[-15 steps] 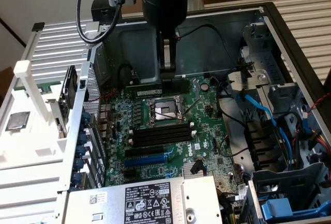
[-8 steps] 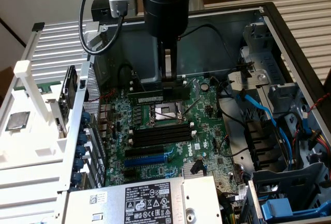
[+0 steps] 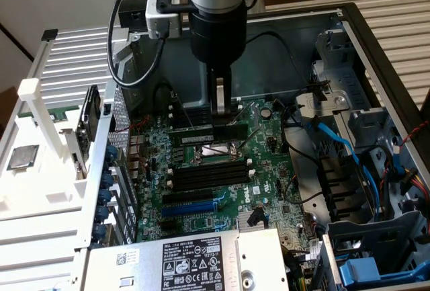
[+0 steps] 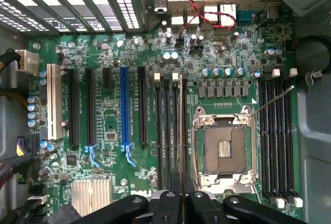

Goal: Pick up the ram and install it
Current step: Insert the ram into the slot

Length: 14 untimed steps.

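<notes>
My gripper (image 3: 220, 117) reaches down into the open computer case and is shut on the ram (image 3: 196, 135), a thin dark-green stick with a white label, held level and on edge just above the motherboard (image 3: 269, 170). In the wrist view the ram (image 4: 179, 125) appears edge-on as a thin line running out from between my fingertips, where the gripper (image 4: 176, 197) grips it. It runs lengthwise along the bank of black memory slots (image 4: 166, 131) with white end clips, next to the open processor socket (image 4: 223, 149). Whether it touches a slot I cannot tell.
A second bank of black slots (image 4: 276, 136) lies on the socket's other side. Expansion slots, one of them blue (image 4: 124, 107), and a finned heatsink (image 4: 90, 195) sit nearby. The power supply (image 3: 195, 264), blue cables (image 3: 342, 146) and drive cages crowd the case. A silver chip (image 3: 21, 156) rests on the white stand outside.
</notes>
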Tool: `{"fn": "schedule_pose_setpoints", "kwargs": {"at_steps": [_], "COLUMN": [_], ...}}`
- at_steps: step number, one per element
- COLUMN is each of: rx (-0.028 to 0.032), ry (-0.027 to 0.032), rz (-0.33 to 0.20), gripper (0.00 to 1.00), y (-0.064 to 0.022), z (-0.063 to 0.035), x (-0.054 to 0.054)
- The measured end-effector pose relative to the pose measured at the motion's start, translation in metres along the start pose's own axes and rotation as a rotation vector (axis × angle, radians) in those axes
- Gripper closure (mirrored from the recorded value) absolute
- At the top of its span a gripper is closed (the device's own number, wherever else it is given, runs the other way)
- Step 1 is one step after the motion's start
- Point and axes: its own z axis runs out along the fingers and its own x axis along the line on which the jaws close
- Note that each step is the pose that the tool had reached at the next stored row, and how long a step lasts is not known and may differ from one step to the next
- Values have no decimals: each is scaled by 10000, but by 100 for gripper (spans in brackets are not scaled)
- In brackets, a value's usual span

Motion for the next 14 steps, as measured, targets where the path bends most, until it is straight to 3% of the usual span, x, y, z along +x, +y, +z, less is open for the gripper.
{"fn": "schedule_pose_setpoints", "kwargs": {"at_steps": [7,14], "rx": [-2,-6], "ry": [4,15], "rz": [-183,-488], "gripper": [88,88], "y": [-29,-31], "z": [122,190], "x": [110,115]}}
